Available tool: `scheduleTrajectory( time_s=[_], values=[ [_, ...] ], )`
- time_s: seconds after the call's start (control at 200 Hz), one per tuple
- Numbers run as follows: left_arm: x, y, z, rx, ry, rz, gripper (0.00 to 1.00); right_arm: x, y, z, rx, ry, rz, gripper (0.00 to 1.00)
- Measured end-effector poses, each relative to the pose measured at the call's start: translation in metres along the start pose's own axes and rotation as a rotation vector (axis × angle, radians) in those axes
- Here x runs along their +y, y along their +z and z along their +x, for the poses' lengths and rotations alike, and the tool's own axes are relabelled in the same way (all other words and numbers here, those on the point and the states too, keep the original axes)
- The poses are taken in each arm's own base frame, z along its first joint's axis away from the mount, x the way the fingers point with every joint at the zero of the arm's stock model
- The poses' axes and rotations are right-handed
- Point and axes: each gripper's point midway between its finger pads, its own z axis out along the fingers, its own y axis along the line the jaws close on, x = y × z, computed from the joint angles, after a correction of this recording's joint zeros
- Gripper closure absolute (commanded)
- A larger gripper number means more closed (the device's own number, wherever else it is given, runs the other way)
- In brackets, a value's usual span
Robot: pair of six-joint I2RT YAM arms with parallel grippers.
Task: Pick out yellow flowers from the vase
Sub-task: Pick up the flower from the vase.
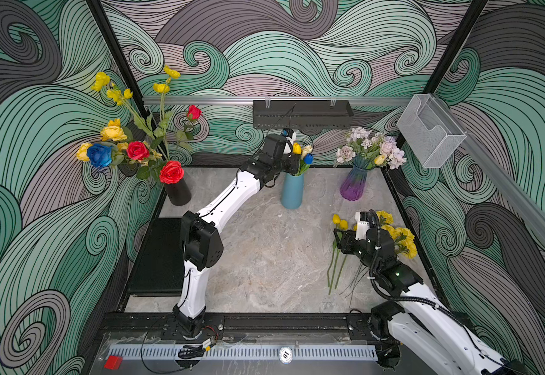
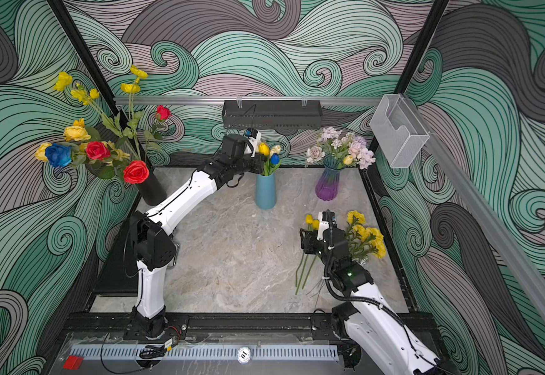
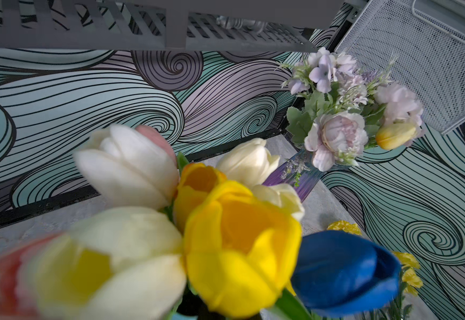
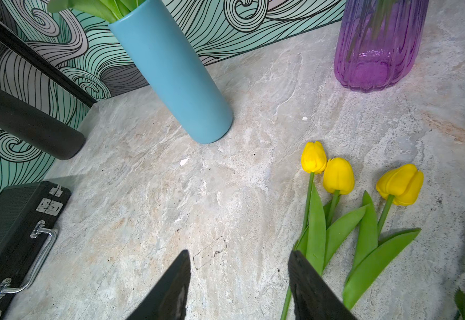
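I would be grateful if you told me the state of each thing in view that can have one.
blue vase: upright, holding tulips
left gripper: shut, among those tulips
right gripper: open, empty
purple vase: upright, filled
black vase: upright, filled
three yellow tulips: lying on the table
black case: closed

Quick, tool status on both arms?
Left tool: closed at the blue vase; whether it holds anything cannot be told.
Right tool: open, holding nothing.
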Motion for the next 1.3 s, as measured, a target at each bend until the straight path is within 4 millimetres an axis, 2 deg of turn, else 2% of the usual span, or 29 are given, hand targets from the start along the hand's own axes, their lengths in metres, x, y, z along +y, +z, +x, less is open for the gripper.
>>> scheduleTrajectory(
  time_s=[0.215,0.385,0.63,0.806,1.076,1.301],
  values=[
    [-0.001,-0.008,0.002,-0.012,0.001,0.006,0.95,0.0,0.003,0.002,0.011,0.0,0.0,0.43],
    [-0.003,-0.023,-0.002,-0.028,0.003,0.01,0.95,0.0,0.005,0.002,0.013,-0.001,-0.001,0.44],
    [-0.013,-0.051,-0.029,-0.103,0.013,0.03,0.95,0.003,0.01,0.003,0.026,-0.004,-0.013,0.44],
    [-0.016,-0.055,-0.034,-0.122,0.018,0.036,0.95,0.005,0.01,0.003,0.028,-0.004,-0.02,0.44],
    [-0.017,-0.054,-0.031,-0.115,0.021,0.049,0.96,0.006,0.009,0.0,0.017,-0.007,-0.024,0.43],
    [-0.012,-0.058,-0.006,-0.064,0.014,0.04,0.96,0.006,0.007,-0.002,0.009,-0.012,-0.026,0.43]
  ],
)
